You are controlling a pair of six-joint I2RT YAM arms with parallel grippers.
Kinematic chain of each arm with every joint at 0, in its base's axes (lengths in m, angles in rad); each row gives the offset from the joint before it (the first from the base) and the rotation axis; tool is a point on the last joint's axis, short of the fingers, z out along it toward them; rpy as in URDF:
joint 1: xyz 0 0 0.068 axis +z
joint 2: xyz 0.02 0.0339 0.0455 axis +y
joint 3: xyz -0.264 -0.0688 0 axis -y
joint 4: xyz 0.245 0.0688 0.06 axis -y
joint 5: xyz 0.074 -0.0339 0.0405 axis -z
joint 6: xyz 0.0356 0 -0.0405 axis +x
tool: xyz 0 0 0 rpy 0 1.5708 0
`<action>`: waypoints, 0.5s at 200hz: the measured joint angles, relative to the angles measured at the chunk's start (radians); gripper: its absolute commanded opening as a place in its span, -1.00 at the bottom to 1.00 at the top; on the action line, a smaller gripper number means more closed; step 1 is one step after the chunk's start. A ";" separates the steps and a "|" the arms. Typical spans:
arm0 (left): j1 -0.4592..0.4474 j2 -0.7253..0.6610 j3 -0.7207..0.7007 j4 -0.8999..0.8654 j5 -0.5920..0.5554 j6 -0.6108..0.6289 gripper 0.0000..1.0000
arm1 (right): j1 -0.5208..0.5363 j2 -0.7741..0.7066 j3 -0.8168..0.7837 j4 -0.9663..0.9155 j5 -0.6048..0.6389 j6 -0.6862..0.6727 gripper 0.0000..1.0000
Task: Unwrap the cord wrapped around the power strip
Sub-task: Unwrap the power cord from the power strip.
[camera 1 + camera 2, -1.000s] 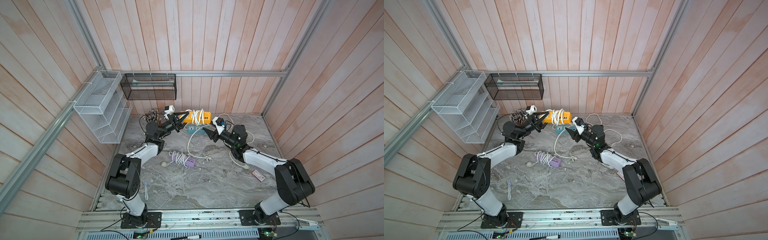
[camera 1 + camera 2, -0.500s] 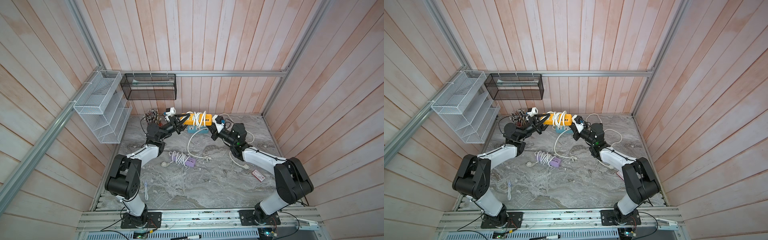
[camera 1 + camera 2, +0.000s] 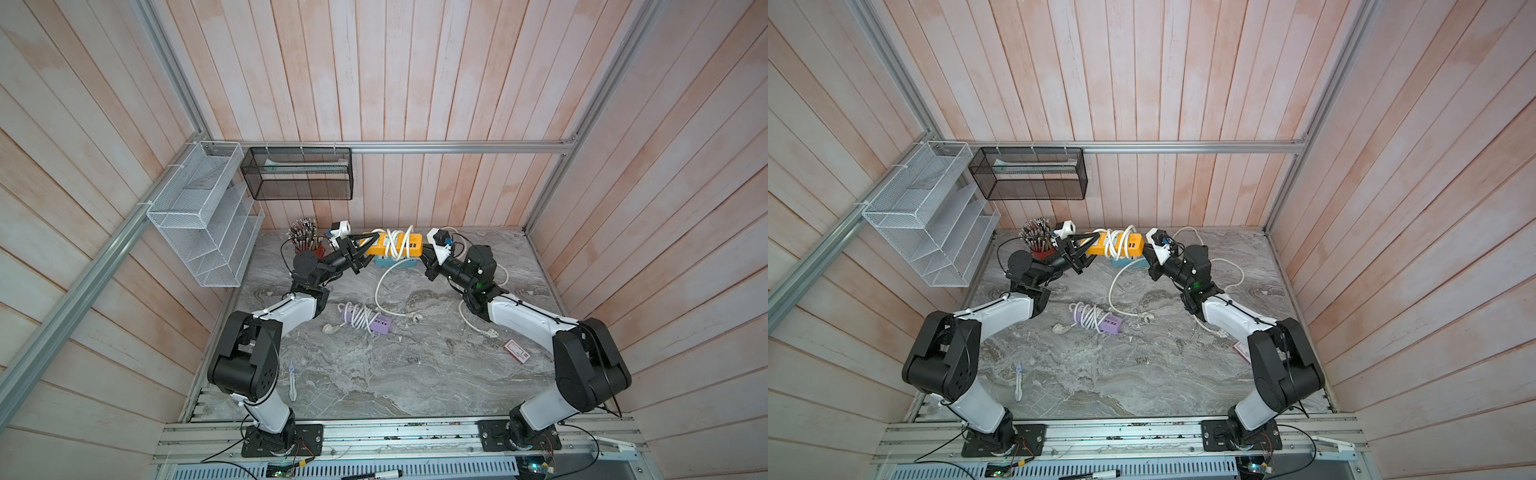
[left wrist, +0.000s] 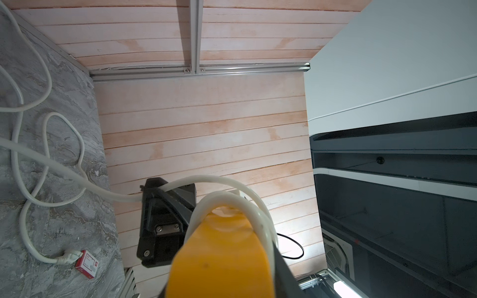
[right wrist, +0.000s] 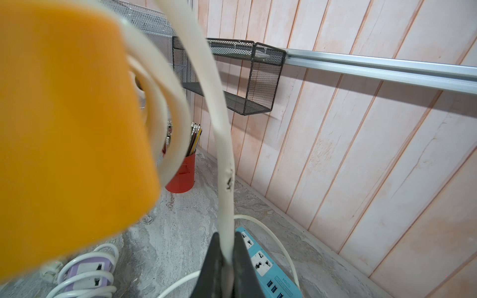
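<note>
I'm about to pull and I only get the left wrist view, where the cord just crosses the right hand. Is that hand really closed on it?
Observer: Yes. In the right wrist view the right hand is shut on the white cord.
Operator: What sits under the strip if it slips?
Observer: A blue power strip lies on the table below the raised yellow power strip.
Operator: Where does the loose end go?
Observer: In both top views the slack curves down onto the table, and what looks like its plug lies beside a purple power strip that has its own cord wrapped round it.
</note>
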 measured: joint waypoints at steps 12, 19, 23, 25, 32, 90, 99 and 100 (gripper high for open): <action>0.000 -0.001 -0.027 0.002 -0.001 0.000 -1.00 | -0.016 -0.006 0.012 -0.017 0.000 0.000 -1.00; 0.000 -0.001 -0.042 0.003 -0.003 0.000 -1.00 | -0.024 -0.009 0.020 -0.029 0.000 -0.001 -1.00; -0.001 -0.001 -0.051 0.004 -0.004 0.000 -1.00 | -0.028 -0.011 0.025 -0.035 0.000 -0.002 -1.00; -0.001 -0.001 -0.055 0.005 -0.005 0.000 -1.00 | -0.029 -0.011 0.028 -0.038 0.000 -0.001 -1.00; -0.002 -0.001 -0.068 0.005 -0.007 0.000 -1.00 | -0.034 -0.015 0.035 -0.050 -0.001 -0.002 -1.00; -0.009 0.018 -0.105 0.071 -0.029 -0.006 -1.00 | -0.032 -0.113 0.073 -0.168 -0.038 -0.019 -1.00; -0.009 0.033 -0.104 0.090 -0.032 -0.012 -1.00 | -0.024 -0.135 0.081 -0.200 -0.042 -0.028 -1.00; -0.009 0.035 -0.104 0.091 -0.033 -0.013 -1.00 | -0.023 -0.137 0.082 -0.202 -0.042 -0.029 -1.00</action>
